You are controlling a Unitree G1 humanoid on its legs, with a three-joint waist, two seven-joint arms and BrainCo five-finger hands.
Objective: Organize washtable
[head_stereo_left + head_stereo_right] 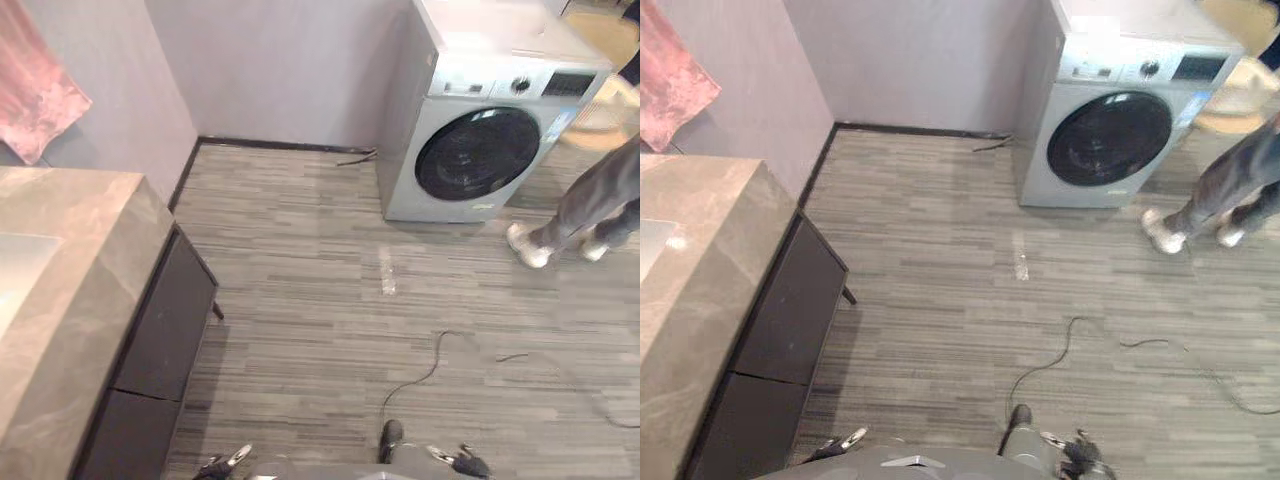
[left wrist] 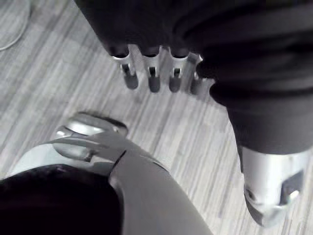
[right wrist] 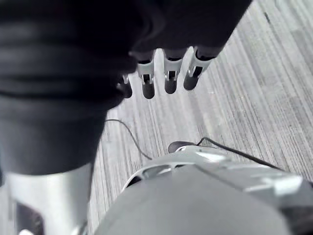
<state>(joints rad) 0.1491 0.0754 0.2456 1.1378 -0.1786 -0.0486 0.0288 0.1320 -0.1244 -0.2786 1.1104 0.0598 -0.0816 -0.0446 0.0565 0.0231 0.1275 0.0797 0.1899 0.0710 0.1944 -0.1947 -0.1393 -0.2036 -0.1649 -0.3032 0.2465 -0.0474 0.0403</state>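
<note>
Soft, even indoor light fills the room, and shadows are faint. A pale glare streak lies mid-room on the grey wood-plank floor point(image 1: 386, 272). At far right the top of the white front-loading washing machine point(image 1: 470, 150) is washed out almost to blank white. The grey-brown stone counter point(image 1: 80, 270) at near left has a dull sheen, with a thin shadow below its dark cabinet front point(image 1: 165, 320). A person's grey-trousered legs point(image 1: 590, 205) at far right are smeared by motion.

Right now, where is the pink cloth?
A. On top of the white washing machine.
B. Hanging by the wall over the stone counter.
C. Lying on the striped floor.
B: the pink cloth hangs against the grey wall above the brown stone counter.
</note>
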